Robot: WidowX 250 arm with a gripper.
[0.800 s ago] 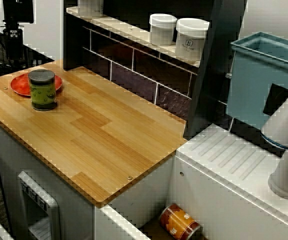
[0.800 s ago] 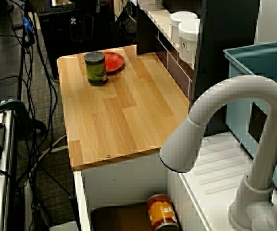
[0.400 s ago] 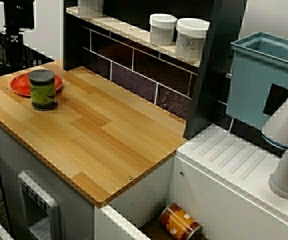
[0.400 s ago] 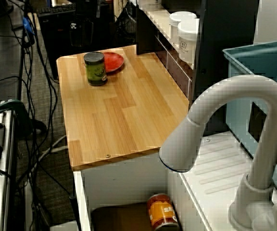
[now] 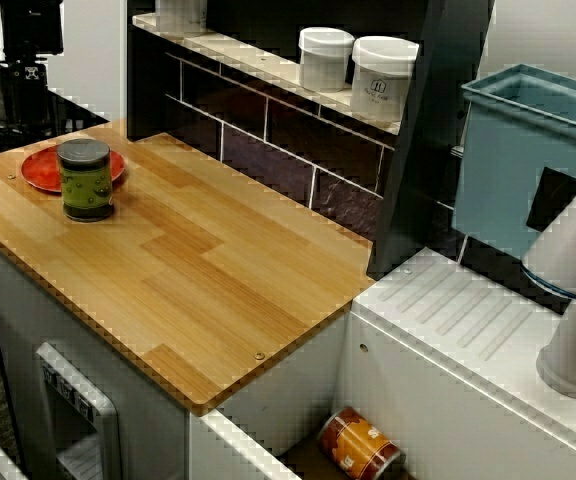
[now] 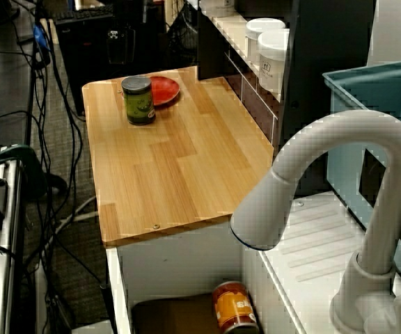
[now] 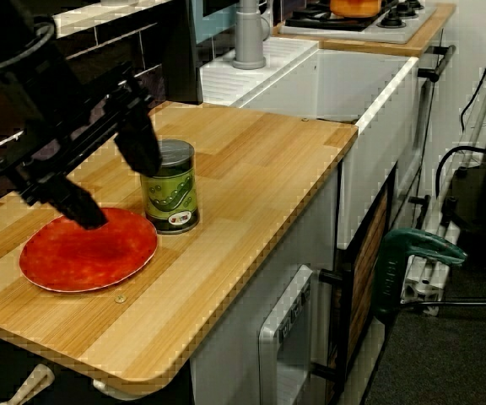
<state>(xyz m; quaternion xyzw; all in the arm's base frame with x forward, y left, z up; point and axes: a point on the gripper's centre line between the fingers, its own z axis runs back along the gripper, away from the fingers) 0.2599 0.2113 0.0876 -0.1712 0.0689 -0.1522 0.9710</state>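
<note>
The black two-fingered gripper (image 7: 121,190) hangs with its fingers spread wide, as we see in the close side view. One fingertip is over the flat round red plate (image 7: 87,251). The other overlaps the upper edge of the green cylindrical tin can (image 7: 170,187); we cannot tell whether it touches. The can stands upright beside the plate on the light wooden countertop (image 7: 251,160).

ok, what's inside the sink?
One orange-labelled can lies on its side on the dark floor of the sink. Nothing else shows, but most of the basin runs below the picture edge, so it cannot be checked.
</note>
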